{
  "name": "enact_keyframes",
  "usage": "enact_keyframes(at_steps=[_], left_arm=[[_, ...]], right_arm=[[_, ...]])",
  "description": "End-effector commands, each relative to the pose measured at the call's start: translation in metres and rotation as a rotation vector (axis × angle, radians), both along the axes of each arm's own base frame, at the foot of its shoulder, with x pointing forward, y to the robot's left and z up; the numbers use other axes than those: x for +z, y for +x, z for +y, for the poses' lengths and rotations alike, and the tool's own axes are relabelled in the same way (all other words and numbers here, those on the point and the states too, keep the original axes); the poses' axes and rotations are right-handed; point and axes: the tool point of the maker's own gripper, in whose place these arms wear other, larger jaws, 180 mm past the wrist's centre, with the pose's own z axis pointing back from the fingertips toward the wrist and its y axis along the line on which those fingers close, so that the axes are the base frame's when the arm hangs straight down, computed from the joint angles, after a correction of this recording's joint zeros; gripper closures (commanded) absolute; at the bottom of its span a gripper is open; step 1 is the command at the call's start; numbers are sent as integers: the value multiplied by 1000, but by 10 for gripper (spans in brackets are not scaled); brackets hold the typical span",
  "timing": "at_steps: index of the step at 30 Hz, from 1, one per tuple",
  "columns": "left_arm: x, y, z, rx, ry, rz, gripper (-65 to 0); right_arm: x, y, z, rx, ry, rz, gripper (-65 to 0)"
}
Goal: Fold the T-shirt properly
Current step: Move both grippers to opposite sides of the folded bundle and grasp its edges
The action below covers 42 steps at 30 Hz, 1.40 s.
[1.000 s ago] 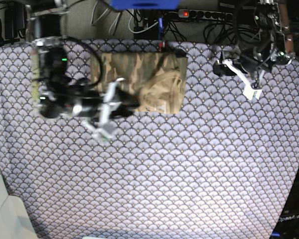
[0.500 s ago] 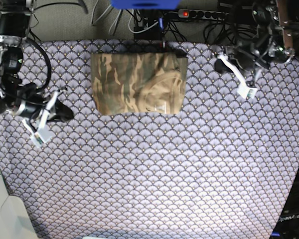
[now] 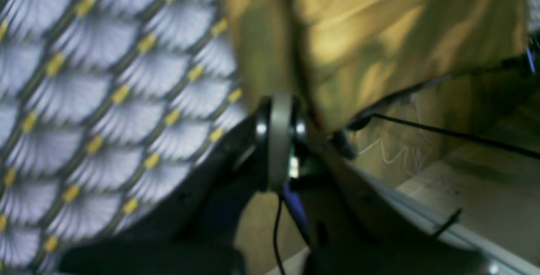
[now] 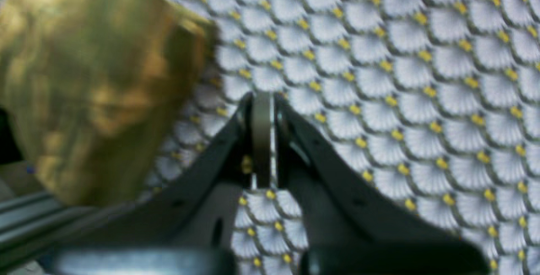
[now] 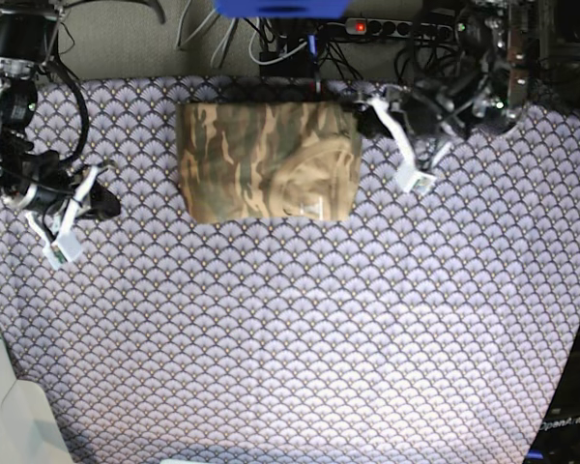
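one readable marking only: pale lettering "openarm" [image 5: 562, 423] in the base view, running slightly uphill on a dark surface at the bottom right corner, just off the edge of the purple scallop-patterned tablecloth [image 5: 300, 338]. last letters end just inside the frame, so the word is whole.

small pale tag [image 5: 315, 207] on the t-shirt [image 5: 268, 160], near its lower right hem; any print on it too small to read.

both wrist views blurred; no lettering legible there.
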Motion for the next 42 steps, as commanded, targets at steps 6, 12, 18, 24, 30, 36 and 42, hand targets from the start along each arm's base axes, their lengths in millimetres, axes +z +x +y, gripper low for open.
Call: enact_keyframes(at_steps=[6, 12, 18, 24, 30, 36, 42], left_arm=[[-12, 1, -9, -60, 35, 22, 0], [-26, -7, -22, -98, 41, 58, 0], [-20, 3, -31, -100, 21, 38, 0], [-23, 10, -30, -89, 21, 40, 0], [-41, 6, -24, -75, 32, 101, 0], [-46, 7, -23, -66, 34, 117, 0], [-50, 13, -34, -56, 7, 135, 0]], right_arm=[[11, 6, -3, 4, -8, -41, 0], [8, 3, -3, 5, -8, -32, 0], [8, 2, -3, 5, -8, -30, 0], [2, -5, -1, 9, -6, -10, 0], [1, -5, 1, 10, -3, -9, 0], [9, 6, 9, 11, 21, -43, 0], [17, 24, 46, 123, 34, -74, 0]])
